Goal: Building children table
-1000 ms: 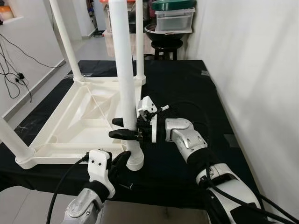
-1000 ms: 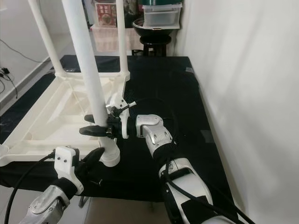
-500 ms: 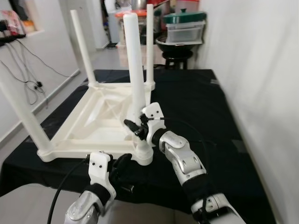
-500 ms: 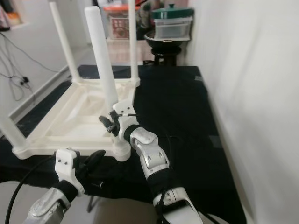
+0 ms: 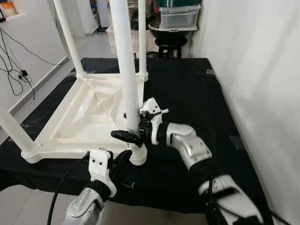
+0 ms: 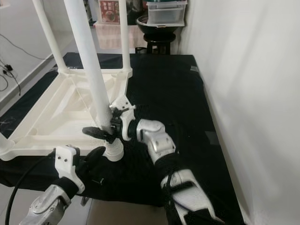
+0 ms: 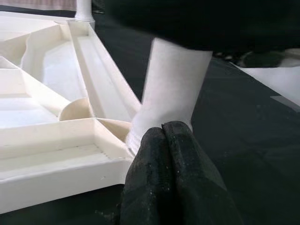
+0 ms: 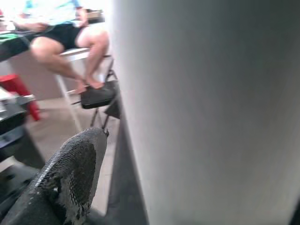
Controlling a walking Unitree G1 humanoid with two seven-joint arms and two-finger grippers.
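The upturned table top (image 5: 89,117) lies on the black cloth (image 5: 187,89) at centre left of the left eye view, and all four legs look seated in its corners: two at the back, one at lower left (image 5: 11,129), and the near leg (image 5: 125,70) I am working on. My right gripper (image 5: 129,136) is open around that leg low down, just above its socket (image 5: 137,154). My left gripper (image 7: 164,136), fingers pressed together, rests its tips against the socket base. I judge the build nearly done; this leg needs final seating, then the table turning upright.
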